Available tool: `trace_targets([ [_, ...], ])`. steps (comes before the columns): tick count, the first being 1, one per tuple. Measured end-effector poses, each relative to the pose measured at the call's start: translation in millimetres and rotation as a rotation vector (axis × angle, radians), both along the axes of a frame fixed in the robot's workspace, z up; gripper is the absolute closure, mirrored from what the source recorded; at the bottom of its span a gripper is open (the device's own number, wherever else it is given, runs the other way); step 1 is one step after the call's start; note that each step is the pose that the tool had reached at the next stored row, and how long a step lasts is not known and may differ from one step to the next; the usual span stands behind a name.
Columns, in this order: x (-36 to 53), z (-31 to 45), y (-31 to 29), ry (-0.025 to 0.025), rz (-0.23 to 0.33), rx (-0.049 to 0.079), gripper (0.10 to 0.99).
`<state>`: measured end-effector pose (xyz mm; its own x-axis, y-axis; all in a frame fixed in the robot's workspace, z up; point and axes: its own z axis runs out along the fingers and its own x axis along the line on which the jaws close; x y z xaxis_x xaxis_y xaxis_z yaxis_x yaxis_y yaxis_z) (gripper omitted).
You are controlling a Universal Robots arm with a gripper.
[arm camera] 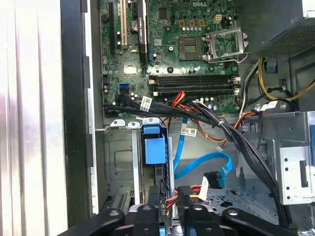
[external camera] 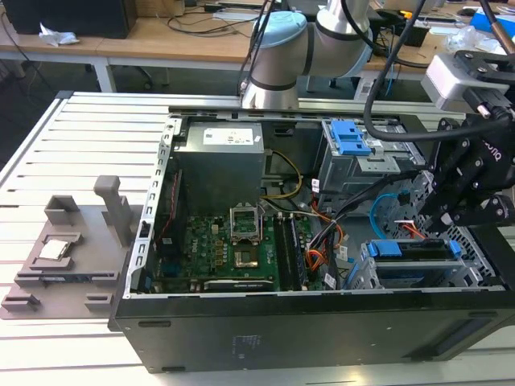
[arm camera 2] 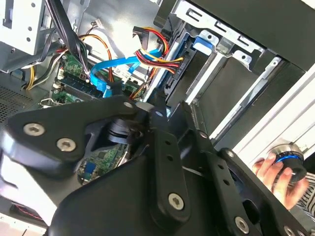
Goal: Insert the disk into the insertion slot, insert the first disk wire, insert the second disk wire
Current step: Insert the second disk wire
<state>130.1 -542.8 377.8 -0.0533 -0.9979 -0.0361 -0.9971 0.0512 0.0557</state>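
Case (external camera: pixel 241 338) lay open on its side, arm (external camera: pixel 278 48) reaching over its drive end. Slot (arm camera: pixel 118 162) held the disk (arm camera: pixel 153 150), edge-on, blue bracket showing; judged seated. Gripper (arm camera 2: pixel 172 110) hung close to the disk's exposed edge, in among the wire bundle (arm camera: pixel 197 189); grip state: slightly open; whether opening or closing, could not tell. Second wire (arm camera: pixel 204 161) looped loose beside the slot, its plug (arm camera: pixel 216 178) free and apart from the disk.

Risks, as judged:
- Bundle strands crowded the linkages and could snag or drag.
- A plug pushed in off-square could bend the disk's contacts.
- A hand (arm camera 2: pixel 278 169) sat near the case edge, possibly within the arm's sweep.
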Motion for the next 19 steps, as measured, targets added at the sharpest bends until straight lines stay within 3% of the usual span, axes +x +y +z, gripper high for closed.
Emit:
trace_targets([
  [3,-0.1,0.3,0.0,0.0,0.033,0.0,0.784],
  [8,-0.1,0.4,0.3,0.0,0.222,0.0,0.784],
  [9,-0.1,0.5,1.8,0.0,0.232,0.0,0.784],
  [12,-0.1,0.6,11.8,0.0,0.245,0.0,0.784],
  [16,-0.1,6.8,18.5,0.0,0.252,0.0,0.784],
  [19,-0.1,8.2,29.4,0.0,0.261,0.0,0.784],
])
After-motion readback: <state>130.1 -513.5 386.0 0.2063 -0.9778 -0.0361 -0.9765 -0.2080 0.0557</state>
